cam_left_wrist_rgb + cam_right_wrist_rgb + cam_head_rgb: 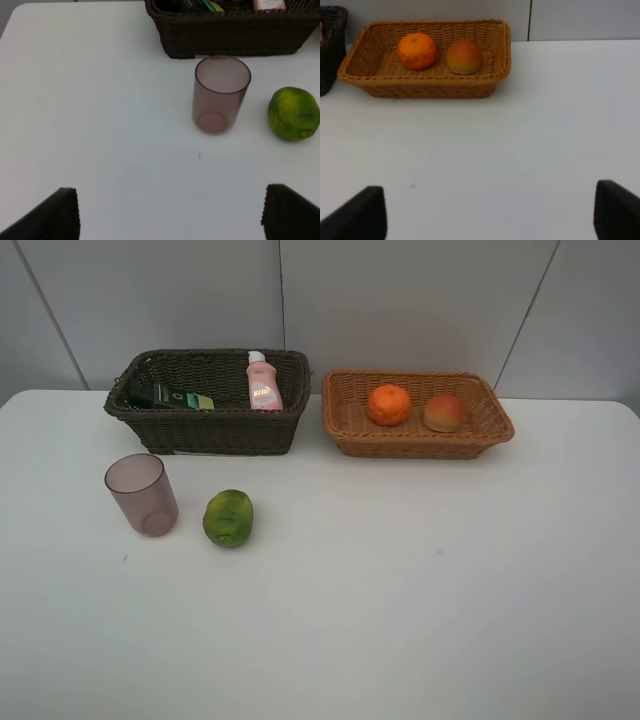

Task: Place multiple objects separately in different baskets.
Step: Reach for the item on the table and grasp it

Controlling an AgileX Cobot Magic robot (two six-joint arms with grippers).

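Since fruit belongs in the tan basket (420, 447), your left claw (175, 215) gapes empty, with mauve cup (220, 95) and green fruit (293, 113) ahead.

Woven wicker baskets (207, 430), translucent plastic cup (141, 494)

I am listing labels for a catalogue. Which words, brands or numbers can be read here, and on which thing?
Pink bottle: yellow print on its label, too blurred to read.
Dark bottle: a pale mark and green label, too small to read.
No other text shows.
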